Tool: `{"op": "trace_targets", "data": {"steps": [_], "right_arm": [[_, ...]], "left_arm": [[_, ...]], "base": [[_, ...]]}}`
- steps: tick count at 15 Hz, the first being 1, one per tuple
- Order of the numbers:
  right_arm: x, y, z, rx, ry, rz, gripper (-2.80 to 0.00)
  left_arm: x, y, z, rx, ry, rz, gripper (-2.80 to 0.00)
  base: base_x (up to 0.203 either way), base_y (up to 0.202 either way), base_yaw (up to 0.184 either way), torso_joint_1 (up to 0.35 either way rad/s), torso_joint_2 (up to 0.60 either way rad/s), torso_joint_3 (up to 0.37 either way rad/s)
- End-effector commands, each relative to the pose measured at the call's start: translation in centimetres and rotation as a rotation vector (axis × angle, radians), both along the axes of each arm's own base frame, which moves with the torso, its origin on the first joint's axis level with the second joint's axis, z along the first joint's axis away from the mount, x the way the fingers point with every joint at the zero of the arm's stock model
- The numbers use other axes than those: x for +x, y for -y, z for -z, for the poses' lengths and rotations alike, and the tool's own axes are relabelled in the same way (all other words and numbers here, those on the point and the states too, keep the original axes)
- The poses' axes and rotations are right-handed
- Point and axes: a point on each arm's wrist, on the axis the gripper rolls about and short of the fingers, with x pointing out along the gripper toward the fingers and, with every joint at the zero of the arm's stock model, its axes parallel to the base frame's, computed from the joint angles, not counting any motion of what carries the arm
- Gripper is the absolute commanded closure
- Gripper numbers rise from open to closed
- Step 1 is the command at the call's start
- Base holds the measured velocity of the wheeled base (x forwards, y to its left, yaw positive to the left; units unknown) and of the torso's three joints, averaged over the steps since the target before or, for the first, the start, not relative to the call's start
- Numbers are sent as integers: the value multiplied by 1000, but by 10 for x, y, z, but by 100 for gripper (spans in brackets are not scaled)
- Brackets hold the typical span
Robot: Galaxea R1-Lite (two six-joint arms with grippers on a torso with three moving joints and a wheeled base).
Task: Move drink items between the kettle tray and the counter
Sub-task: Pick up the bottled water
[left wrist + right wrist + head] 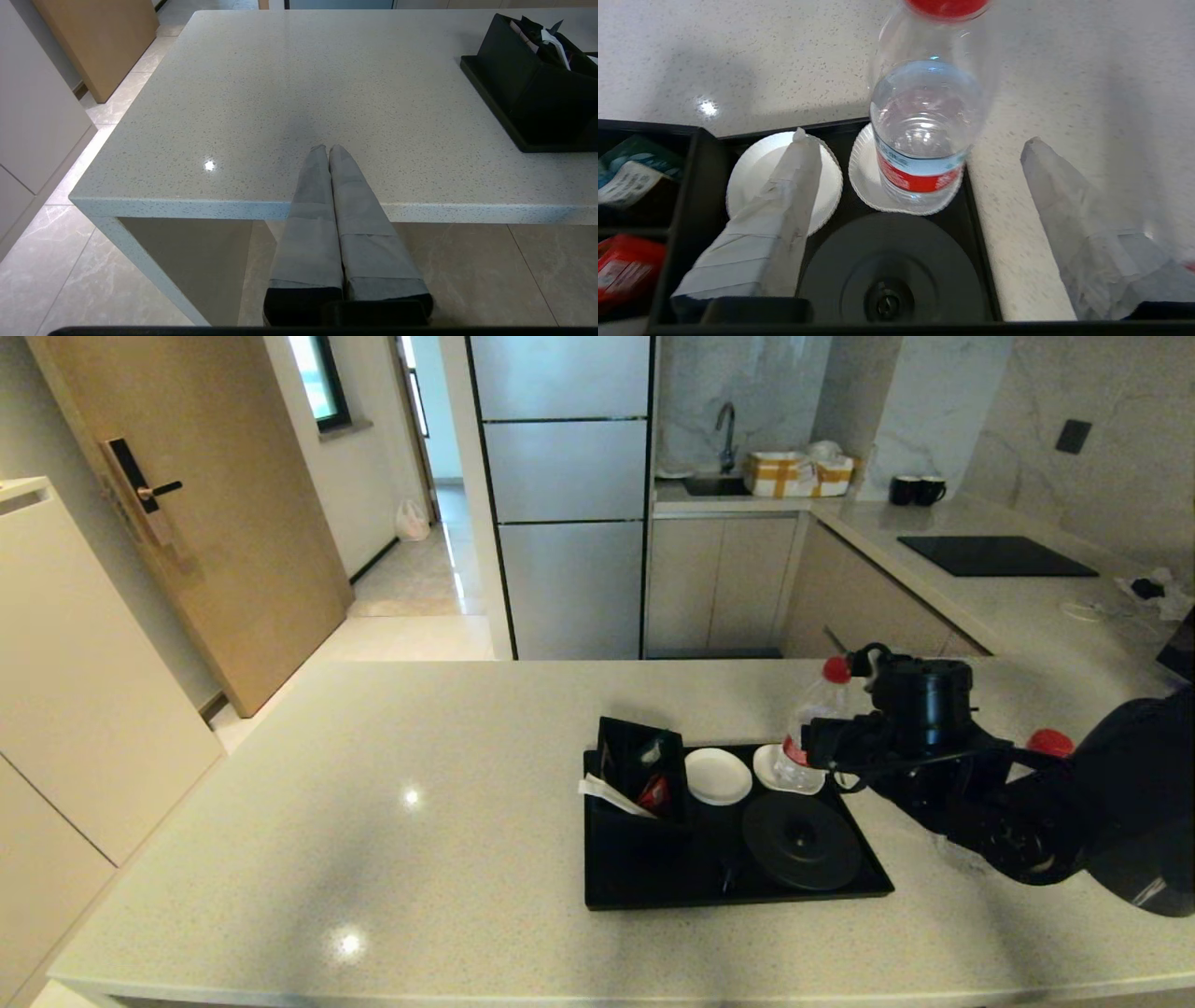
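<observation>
Head view: the right gripper (834,758) hangs beside the clear red-capped water bottle (810,728) standing on a white round coaster (767,767) in the flat black kettle tray (653,887).

Left wrist view: the left gripper (326,150), fingers pressed together, is parked at the light grey speckled stone counter (233,93) edge.

Right wrist view: spread fingers (784,186) flank the bottle untouched; the next move is to close on it and lift it off the coaster.

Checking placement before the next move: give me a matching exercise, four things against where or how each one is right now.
Things:
1. water bottle
2. round kettle base
3. right claw
4. left claw

States:
A. shut, low by the counter's near edge
B. bare, nothing standing on it
C. upright on a white coaster at the tray's far right corner
D. open, fingers wide on either side of the bottle, not touching it

Pairs: 1-C, 2-B, 3-D, 4-A
</observation>
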Motion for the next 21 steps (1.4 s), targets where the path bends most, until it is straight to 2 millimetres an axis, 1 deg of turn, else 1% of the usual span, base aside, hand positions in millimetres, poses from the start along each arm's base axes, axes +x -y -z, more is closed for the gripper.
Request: {"op": "trace_targets", "data": {"steps": [1,3,9,14,17,18,21], "right_arm": [[11,-4,21,-8,-20,2,-280],[19,-5,31,-9,-18,5,-280],[51,11,38,-20,21,62,-280],[66,9,53,-23,16,68,-280],[71,7,56,-31,11,76,-280],[73,7,56,-48,16,88,0],[70,6,49,-56,23,85,0]], "left_arm": [[0,0,0,0,0,-1,0],[0,0,0,0,-1,-1,0],[0,0,0,0,0,-1,0],[0,0,0,0,0,-1,0],[0,0,0,0,0,-1,0],[0,0,0,0,0,-1,0],[0,0,0,0,1,-1,0]], "base": [[0,0,0,0,0,0],[0,0,0,0,0,0],[0,0,0,0,0,0],[0,0,0,0,0,0],[0,0,0,0,0,0],[0,0,0,0,0,0],[0,0,0,0,0,0]]}}
